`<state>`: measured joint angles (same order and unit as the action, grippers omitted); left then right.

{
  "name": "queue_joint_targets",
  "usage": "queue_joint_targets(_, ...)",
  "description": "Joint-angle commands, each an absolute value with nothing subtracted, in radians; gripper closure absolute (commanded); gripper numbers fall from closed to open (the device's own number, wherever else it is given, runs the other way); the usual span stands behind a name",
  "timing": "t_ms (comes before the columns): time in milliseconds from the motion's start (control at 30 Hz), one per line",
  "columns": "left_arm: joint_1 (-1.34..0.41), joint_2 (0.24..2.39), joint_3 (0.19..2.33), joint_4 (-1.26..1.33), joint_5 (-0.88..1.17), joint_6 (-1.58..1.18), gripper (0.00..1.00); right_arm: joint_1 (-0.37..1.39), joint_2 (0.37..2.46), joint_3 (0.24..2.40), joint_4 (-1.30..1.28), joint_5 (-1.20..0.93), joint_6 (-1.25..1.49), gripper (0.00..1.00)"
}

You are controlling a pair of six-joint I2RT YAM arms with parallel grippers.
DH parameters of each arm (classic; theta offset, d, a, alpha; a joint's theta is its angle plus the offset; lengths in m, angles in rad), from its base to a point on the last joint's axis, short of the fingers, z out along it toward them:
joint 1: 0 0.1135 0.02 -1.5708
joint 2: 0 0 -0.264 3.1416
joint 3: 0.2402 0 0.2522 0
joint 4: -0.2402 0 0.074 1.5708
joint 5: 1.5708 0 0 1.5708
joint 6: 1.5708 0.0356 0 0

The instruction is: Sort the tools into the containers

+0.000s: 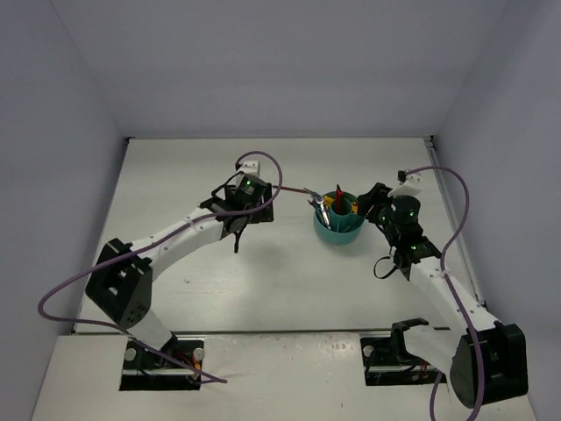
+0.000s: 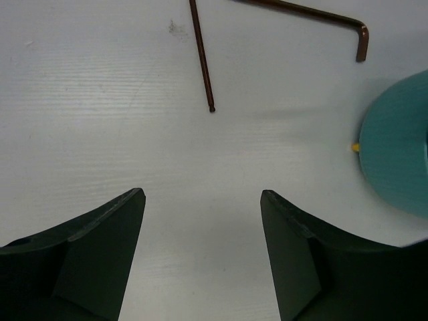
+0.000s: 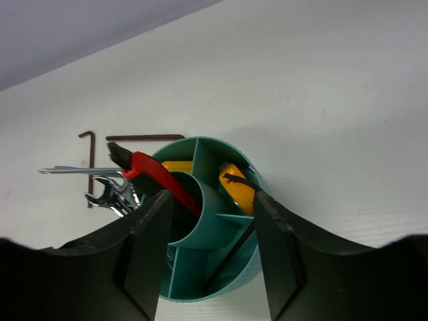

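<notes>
The round teal tub [image 1: 338, 230] [image 3: 200, 267] holds a red-and-black-handled tool [image 3: 150, 174] in its central cup. Silver wrenches [image 3: 110, 194], a yellow tape measure [image 3: 237, 188] and a dark hex key [image 3: 231, 257] stand in its outer compartments. My right gripper [image 1: 368, 203] [image 3: 210, 200] hangs open just over the tub, and the hex key leans in the compartment below the jaws, ungripped. Two brown hex keys [image 2: 202, 60] [image 2: 321, 15] lie on the table left of the tub [image 2: 398, 154]. My left gripper [image 1: 248, 219] [image 2: 202, 197] is open above bare table short of them.
White walls close in the table [image 1: 263, 272] at the back and both sides. A purple cable [image 1: 272, 171] loops over each arm. From the right wrist view the two loose hex keys [image 3: 88, 160] lie just beyond the tub.
</notes>
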<state>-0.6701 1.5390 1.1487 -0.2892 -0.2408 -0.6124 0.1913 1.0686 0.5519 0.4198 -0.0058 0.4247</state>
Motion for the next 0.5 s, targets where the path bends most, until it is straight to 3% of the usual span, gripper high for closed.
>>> queue_joint_targets(0, -0.633, 1.679, 1.344, -0.309, -0.274, -0.667, 0.36, 0.201, 0.949, 0.642, 0.382, 0.025, 0.390, 0.50)
queue_joint_targets(467, -0.519, 2.147, 1.864, -0.538, -0.224, -0.625, 0.53, 0.204, 0.831, 0.641, 0.311, -0.077, 0.401, 0.44)
